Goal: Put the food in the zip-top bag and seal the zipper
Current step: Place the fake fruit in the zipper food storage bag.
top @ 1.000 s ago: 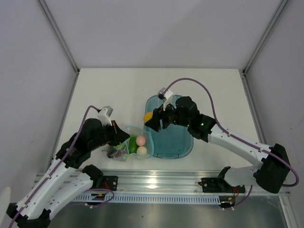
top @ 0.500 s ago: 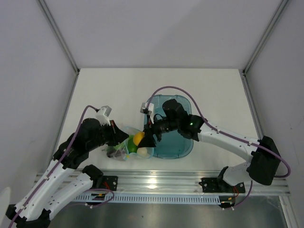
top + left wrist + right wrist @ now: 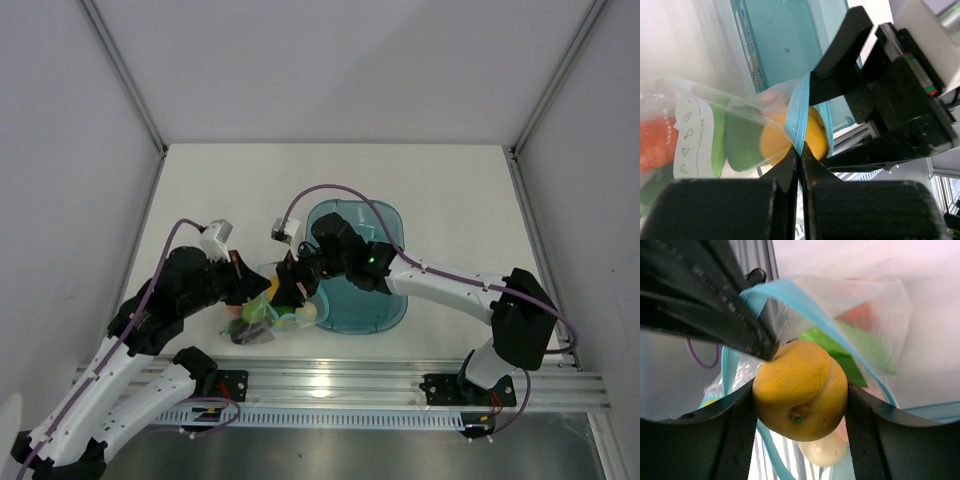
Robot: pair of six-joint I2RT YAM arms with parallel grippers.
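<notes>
Half hidden under the arm behind the right tool (image 3: 800,392): teal tray (image 3: 366,310). Ahead of that tool: zip-top bag (image 3: 875,305), contents blurred through crinkled plastic. Clamped in it, at the bag mouth: orange round one (image 3: 800,372). Pinched in the left tool (image 3: 799,158): zipper (image 3: 801,110).

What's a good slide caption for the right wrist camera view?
Right hand holds the orange toy fruit at the open mouth of the zip-top bag, blue zipper parted, green food already inside.

White label (image 3: 690,132) on zip-top bag (image 3: 742,102), small icons, lettering seemingly unreadable
</notes>
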